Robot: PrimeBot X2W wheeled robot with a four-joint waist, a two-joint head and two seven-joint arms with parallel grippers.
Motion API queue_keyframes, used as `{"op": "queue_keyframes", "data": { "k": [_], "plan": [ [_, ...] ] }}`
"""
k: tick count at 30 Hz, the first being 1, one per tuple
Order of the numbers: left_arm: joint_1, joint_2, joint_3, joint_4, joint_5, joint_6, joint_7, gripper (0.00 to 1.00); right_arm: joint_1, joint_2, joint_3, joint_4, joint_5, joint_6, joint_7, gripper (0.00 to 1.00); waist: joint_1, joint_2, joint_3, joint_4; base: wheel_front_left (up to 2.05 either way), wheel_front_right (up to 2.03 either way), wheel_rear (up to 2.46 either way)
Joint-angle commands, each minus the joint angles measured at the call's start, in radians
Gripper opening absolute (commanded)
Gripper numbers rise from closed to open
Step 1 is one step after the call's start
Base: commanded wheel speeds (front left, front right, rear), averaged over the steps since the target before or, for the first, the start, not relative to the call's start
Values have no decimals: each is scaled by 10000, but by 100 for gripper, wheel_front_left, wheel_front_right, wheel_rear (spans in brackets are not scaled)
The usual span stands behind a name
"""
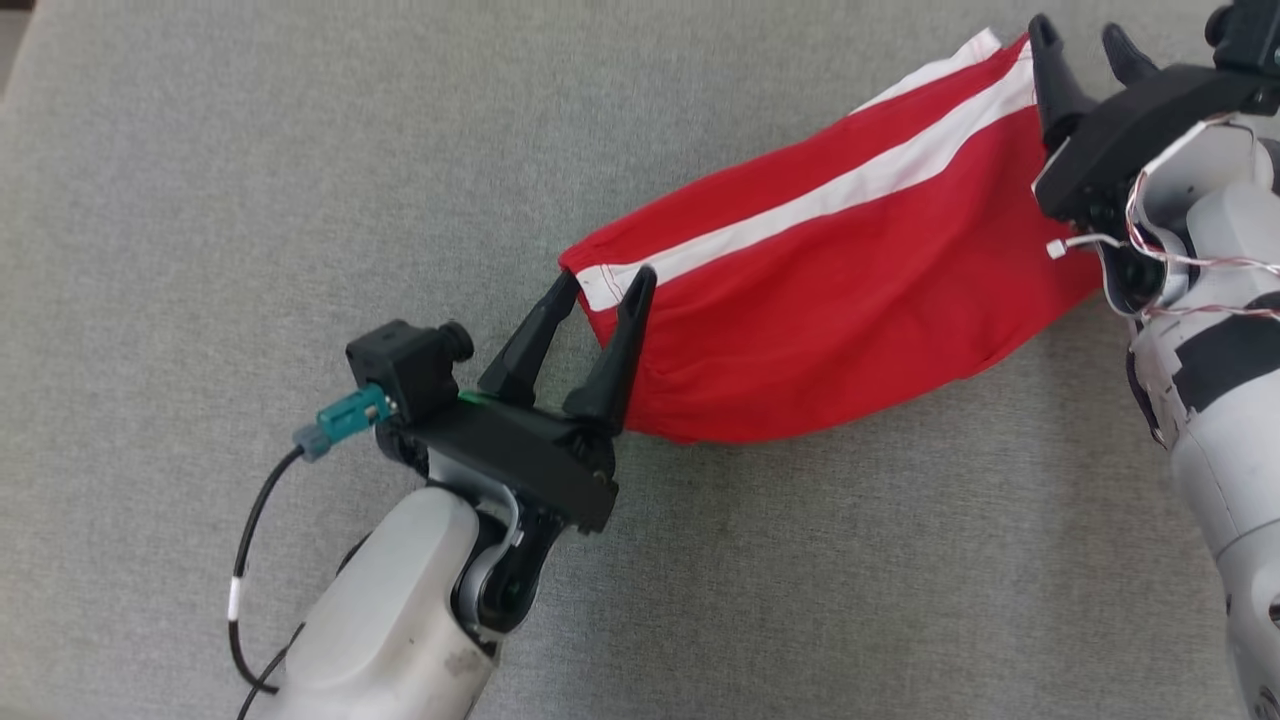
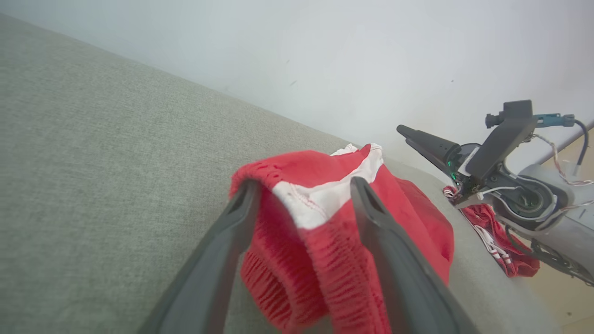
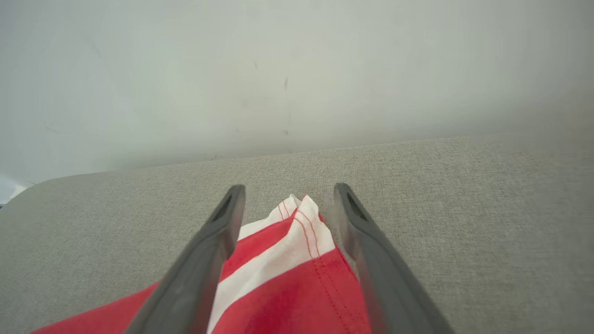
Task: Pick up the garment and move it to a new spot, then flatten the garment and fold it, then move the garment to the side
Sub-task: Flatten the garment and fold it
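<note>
Big grey cushion (image 1: 250, 200) underneath. On it, toward the right side, a red garment (image 1: 830, 300) lying stretched out, with a white stripe (image 1: 850, 190) along it. At its left end, the left gripper (image 1: 607, 280), fingers spread wide, cloth corner between them, not pinched. At its far right end, the right gripper (image 1: 1078, 35), fingers spread too.

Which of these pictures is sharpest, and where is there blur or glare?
Head view: sharp, evenly lit, faint shadow under the garment. Left wrist view: near fingers soft, wall hazy. Right wrist view: one finger smeared, wall washed out.
</note>
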Motion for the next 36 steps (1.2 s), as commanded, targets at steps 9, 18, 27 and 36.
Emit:
{"op": "queue_keyframes", "data": {
  "k": [9, 18, 27, 36],
  "plan": [
    [1224, 445, 415, -431, 648, 74, 0, 100, 883, -686, 1068, 108, 553, -28, -233, 100, -1, -2, -826, -77, 0, 0, 0],
    [2847, 575, 2863, -2692, 2707, 819, 0, 100, 1692, -1303, 1821, 252, 1231, -28, -123, 100, -1, -2, -841, 96, 0, 0, 0],
    [3922, 3, 4726, -3707, 5168, 630, 0, 100, 1866, -1185, 2130, 716, 1738, -28, -108, 100, -1, -2, -707, 175, 0, 0, 0],
    [4286, -250, 5273, -3416, 5595, 265, 0, 100, 2057, -931, 2398, 766, 2488, -28, 344, 0, -1, -2, -798, 102, 0, 0, 0]
  ]
}}
